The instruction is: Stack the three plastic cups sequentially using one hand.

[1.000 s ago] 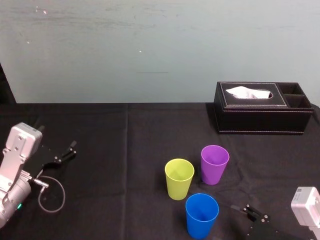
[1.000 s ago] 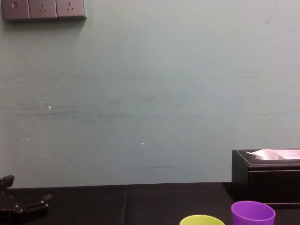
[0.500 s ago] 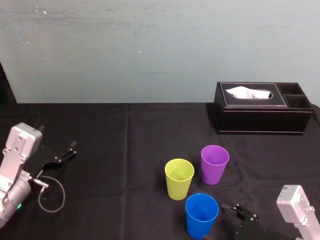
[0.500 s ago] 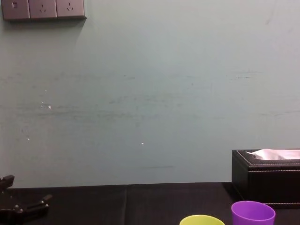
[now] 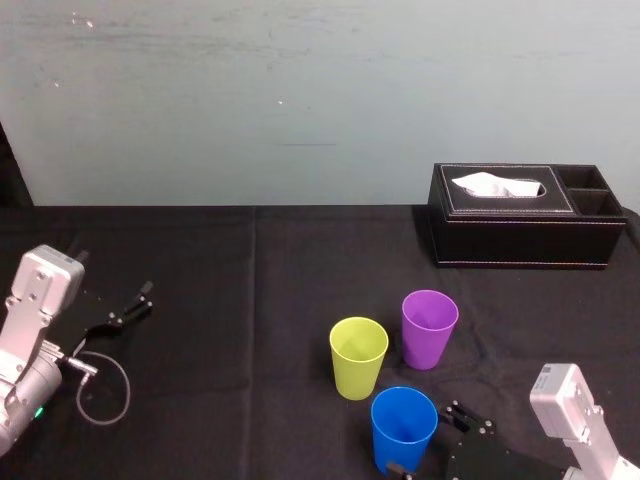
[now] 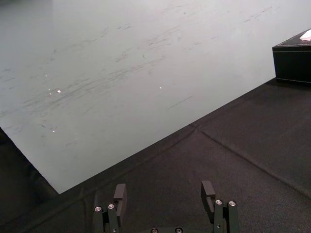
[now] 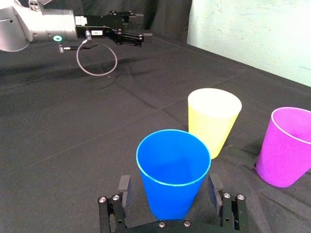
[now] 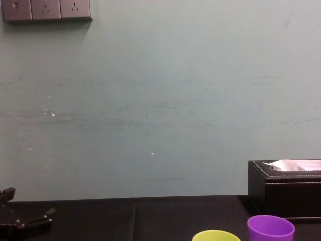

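Right jaws spread, flanking blue cup [image 7: 173,170].

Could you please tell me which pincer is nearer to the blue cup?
The right. The right pincer is open and straddles the blue cup; the left pincer, also open, sits far off toward the robot's left.

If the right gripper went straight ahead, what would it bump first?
The blue cup: it stands just ahead of the right gripper, between its open fingers. Probably the yellow cup after, though depth is unclear. The left gripper rests far left.
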